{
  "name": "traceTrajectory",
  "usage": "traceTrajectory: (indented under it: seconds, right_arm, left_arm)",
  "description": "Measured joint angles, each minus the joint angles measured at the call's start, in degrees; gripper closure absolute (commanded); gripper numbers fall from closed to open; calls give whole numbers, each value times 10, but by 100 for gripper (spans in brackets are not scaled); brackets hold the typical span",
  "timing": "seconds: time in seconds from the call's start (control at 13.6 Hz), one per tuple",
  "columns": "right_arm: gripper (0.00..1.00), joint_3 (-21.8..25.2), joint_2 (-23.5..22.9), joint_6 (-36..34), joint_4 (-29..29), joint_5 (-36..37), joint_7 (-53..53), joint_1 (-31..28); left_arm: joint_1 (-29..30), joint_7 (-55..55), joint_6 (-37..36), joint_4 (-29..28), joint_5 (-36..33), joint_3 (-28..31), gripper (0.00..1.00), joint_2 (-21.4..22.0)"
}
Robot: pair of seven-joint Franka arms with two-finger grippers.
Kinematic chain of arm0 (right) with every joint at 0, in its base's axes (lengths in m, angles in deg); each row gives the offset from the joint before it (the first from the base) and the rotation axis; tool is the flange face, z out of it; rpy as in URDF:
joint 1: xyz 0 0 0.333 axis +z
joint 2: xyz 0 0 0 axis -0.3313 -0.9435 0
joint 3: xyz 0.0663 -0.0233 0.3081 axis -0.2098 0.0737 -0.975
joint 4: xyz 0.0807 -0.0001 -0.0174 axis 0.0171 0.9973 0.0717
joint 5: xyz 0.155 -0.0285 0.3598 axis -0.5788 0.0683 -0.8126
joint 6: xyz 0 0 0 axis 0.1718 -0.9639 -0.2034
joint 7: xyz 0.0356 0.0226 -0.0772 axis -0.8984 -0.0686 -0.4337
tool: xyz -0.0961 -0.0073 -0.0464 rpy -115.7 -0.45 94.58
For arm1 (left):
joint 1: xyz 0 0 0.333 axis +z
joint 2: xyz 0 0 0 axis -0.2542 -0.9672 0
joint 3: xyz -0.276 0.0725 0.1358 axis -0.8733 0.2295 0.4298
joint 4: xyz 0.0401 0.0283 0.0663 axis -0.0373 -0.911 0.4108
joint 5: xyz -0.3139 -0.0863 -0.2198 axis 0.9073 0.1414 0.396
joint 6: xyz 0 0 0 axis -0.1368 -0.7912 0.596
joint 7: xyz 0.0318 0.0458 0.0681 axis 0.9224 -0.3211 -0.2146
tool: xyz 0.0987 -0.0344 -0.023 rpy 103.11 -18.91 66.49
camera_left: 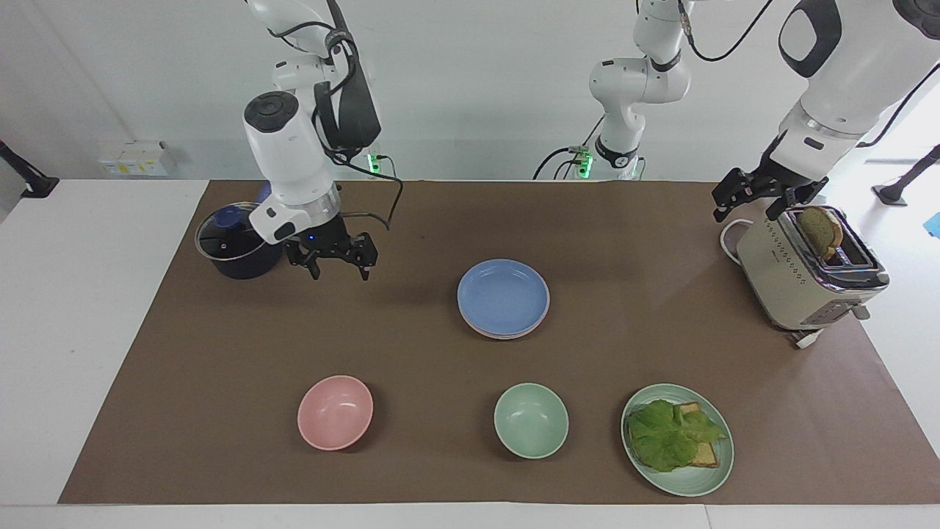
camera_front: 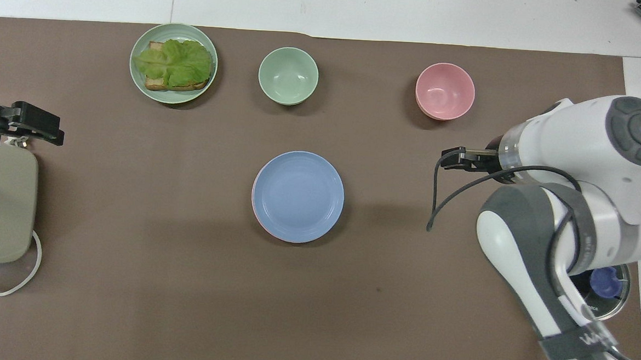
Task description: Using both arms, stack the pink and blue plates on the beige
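Note:
The blue plate (camera_left: 503, 296) (camera_front: 298, 195) lies in the middle of the brown mat, on top of a stack. Under it only a thin rim of the pink plate (camera_left: 507, 336) shows. The beige plate is hidden, and I cannot tell what lies lower in the stack. My right gripper (camera_left: 338, 270) (camera_front: 454, 158) hangs open and empty over the mat beside the pot, well away from the stack. My left gripper (camera_left: 743, 211) (camera_front: 24, 126) waits open and empty over the end of the toaster away from the robots.
A lidded dark pot (camera_left: 239, 250) stands at the right arm's end, a beige toaster (camera_left: 800, 279) holding bread at the left arm's end. Farthest from the robots sit a pink bowl (camera_left: 335, 411), a green bowl (camera_left: 530, 420) and a green plate (camera_left: 709, 477) with a lettuce sandwich.

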Motion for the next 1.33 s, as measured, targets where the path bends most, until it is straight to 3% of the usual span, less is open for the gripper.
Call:
traceTrajectory:
  seconds: [0.44,0.81,1.33]
  right_arm:
    - [0,0,48,-143,-3,0,-17,-61]
    - [0,1,48,-149,-6,1,-115,-130]
    - [0,-15,73,-184,-85,17,-120,-127]
  left_arm:
    - [0,0,0,0,0,0,0,0]
    - [0,0,0,0,0,0,0,0]
    - [0,0,0,0,0,0,0,0]
